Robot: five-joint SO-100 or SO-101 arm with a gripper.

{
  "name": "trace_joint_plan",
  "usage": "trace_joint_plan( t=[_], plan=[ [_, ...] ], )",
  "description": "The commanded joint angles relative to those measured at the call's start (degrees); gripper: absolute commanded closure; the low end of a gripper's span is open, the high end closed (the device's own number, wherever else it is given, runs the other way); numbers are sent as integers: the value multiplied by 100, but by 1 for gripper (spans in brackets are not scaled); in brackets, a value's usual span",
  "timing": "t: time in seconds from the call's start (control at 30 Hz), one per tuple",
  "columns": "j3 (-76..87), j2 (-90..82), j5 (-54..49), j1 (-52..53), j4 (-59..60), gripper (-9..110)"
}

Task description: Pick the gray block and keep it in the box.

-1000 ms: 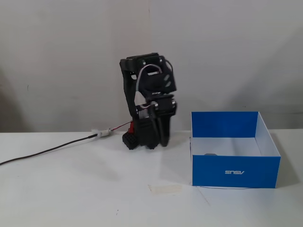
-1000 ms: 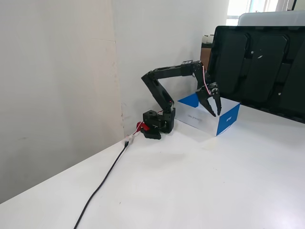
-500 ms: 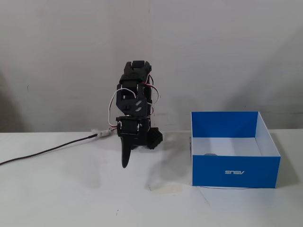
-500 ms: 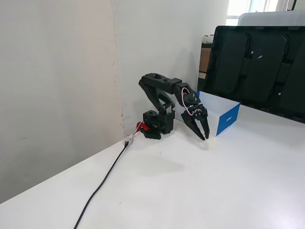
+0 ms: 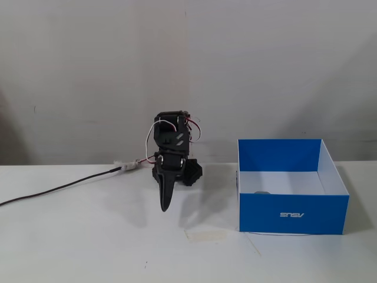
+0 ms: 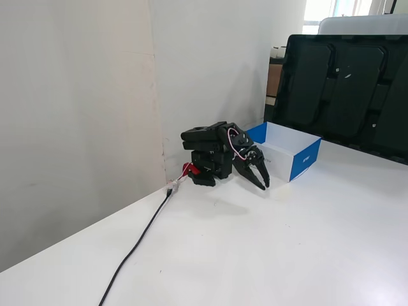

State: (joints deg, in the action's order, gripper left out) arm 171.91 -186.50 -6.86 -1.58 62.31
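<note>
The blue box point(image 5: 293, 213) with white inside stands on the white table at the right; it also shows in another fixed view point(image 6: 303, 160), just behind the arm. A small gray shape point(image 5: 262, 192), likely the gray block, peeks over the front wall inside the box near its left side; most of it is hidden. The black arm is folded low over its base. My gripper point(image 5: 165, 206) points down at the table left of the box, apart from it, fingers together and empty. It also shows in the other fixed view point(image 6: 264, 184).
A black cable point(image 5: 59, 189) runs left from the arm's base across the table point(image 6: 137, 245). A pale tape patch point(image 5: 206, 234) lies in front of the arm. A large dark screen point(image 6: 347, 89) stands behind the box. A wall is close behind.
</note>
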Motion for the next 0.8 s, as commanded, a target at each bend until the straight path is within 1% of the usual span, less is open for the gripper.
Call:
trace_joint_plan(
  t=[0.0, 0.17, 0.77],
  plan=[
    [-9, -861, 26, -35, 88, 101],
    [211, -993, 79, 44, 193, 101],
    [211, -993, 105, 62, 193, 101]
  ],
)
